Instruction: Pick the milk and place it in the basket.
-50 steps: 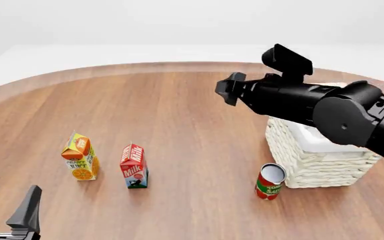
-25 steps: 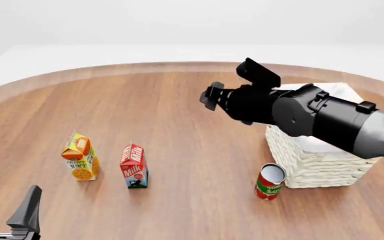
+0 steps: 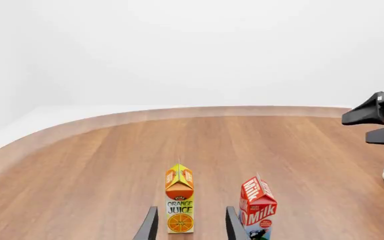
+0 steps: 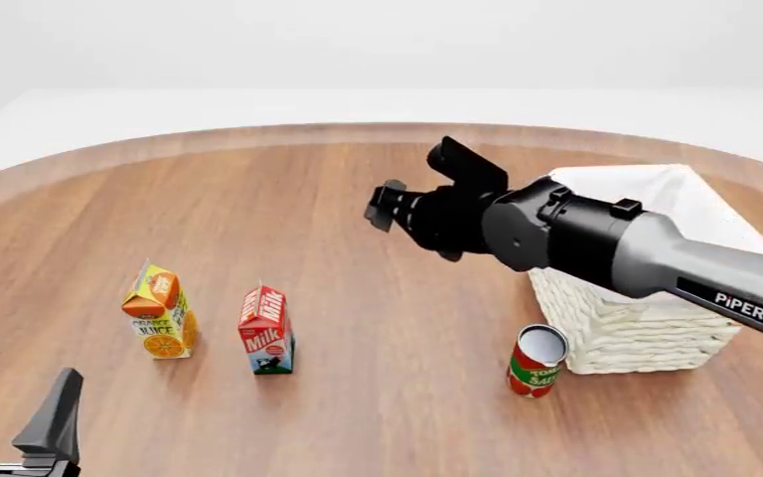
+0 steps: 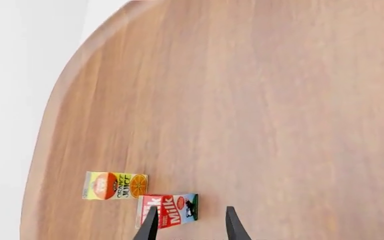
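Note:
The milk [image 4: 266, 331], a red-topped carton with a blue-and-white base, stands upright on the wooden table, left of centre. It also shows in the left wrist view [image 3: 257, 210] and the right wrist view [image 5: 168, 210]. The white wicker basket [image 4: 634, 323] stands at the right. My right gripper [image 4: 388, 207] is open and empty, held high over the middle of the table, well apart from the milk; its fingers [image 5: 150, 225] point toward the carton. My left gripper [image 4: 13, 412] is open and empty at the near left edge.
An orange juice carton [image 4: 159, 313] stands just left of the milk. A red tomato-sauce can [image 4: 536, 361] stands in front of the basket's near left corner. The table's curved far edge [image 4: 355, 129] runs across the back.
My right arm has swung left, from over the basket toward the middle of the table. The left gripper and the objects have not moved.

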